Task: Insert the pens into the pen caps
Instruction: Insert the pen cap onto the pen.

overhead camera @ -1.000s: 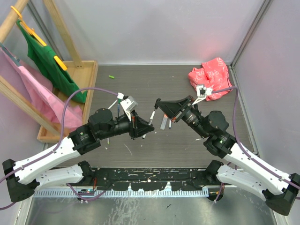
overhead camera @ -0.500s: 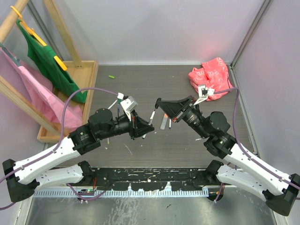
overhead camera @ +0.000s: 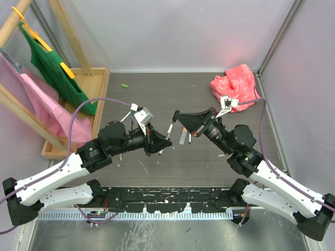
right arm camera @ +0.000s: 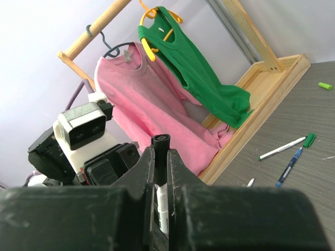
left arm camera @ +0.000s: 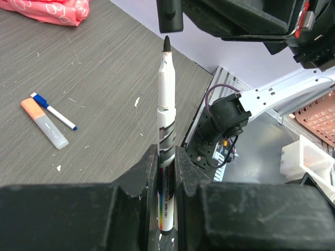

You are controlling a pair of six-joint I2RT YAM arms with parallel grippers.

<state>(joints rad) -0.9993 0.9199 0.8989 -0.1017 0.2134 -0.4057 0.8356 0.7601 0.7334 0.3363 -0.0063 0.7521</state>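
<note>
- Black felt tips the white pen (left arm camera: 166,104), which stands in the left hand (left arm camera: 167,157); the fingers are clenched on the printed lower barrel.
- Just above the white pen's tip hangs a black cap (right arm camera: 160,142), open end toward the tip. Whether the two touch cannot be told.
- The right hand (right arm camera: 159,162) is clamped on that cap, which pokes out only a little past the fingertips.
- From above, both hands meet mid-air over the grey bench (overhead camera: 209,157), with the white pen bridging the small gap between them.
- An orange highlighter (left arm camera: 44,123) and a thin blue-capped pen (left arm camera: 52,110) lie together on the bench, near the white pen and to its left in the left wrist view.
- In the right wrist view, an uncapped green-ended pen (right arm camera: 285,148) and a blue pen (right arm camera: 289,166) lie side by side on the bench, right of the white pen.
- A loose green cap (overhead camera: 124,85) lies well apart from the white pen, toward the back left.
- A red bag (overhead camera: 234,83) sits far behind and right of the white pen.
- A wooden rack (overhead camera: 84,89) with a green top (overhead camera: 52,68) and a pink top (overhead camera: 47,110) stands well left of the white pen.
</note>
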